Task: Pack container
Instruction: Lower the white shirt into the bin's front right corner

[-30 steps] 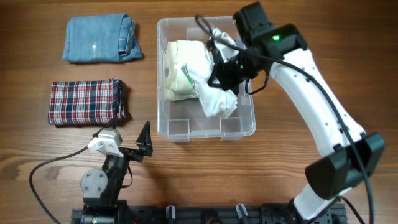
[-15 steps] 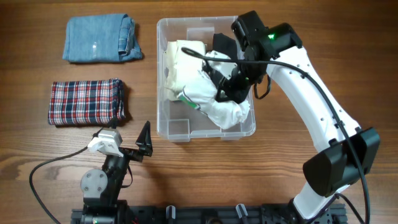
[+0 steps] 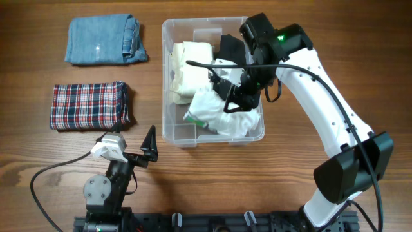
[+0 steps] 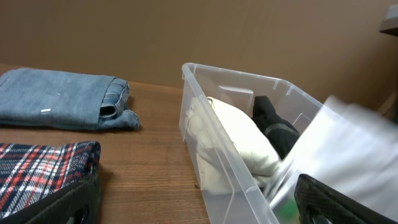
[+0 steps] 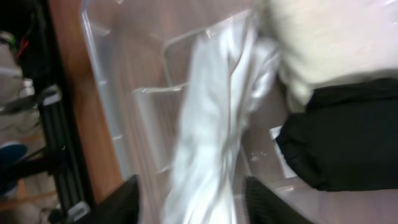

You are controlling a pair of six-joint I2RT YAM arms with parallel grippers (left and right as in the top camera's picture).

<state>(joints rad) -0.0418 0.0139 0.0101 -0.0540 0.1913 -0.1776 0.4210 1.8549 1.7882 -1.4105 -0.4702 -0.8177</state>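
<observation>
Right pincer (image 5: 193,193) hangs half-parted inside the container (image 3: 193,23), jaws loosely either side of the white garment (image 3: 215,119), not clamping it.

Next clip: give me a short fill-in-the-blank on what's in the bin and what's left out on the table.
1. Outside the container, ___ folded garments lie on the table.
2. The jeans are ___ in colour.
3. The right gripper hangs over a crumpled ___ garment in the container.
4. The darkest garment in the container is ___.

Missing words: two; blue; white; black.
</observation>
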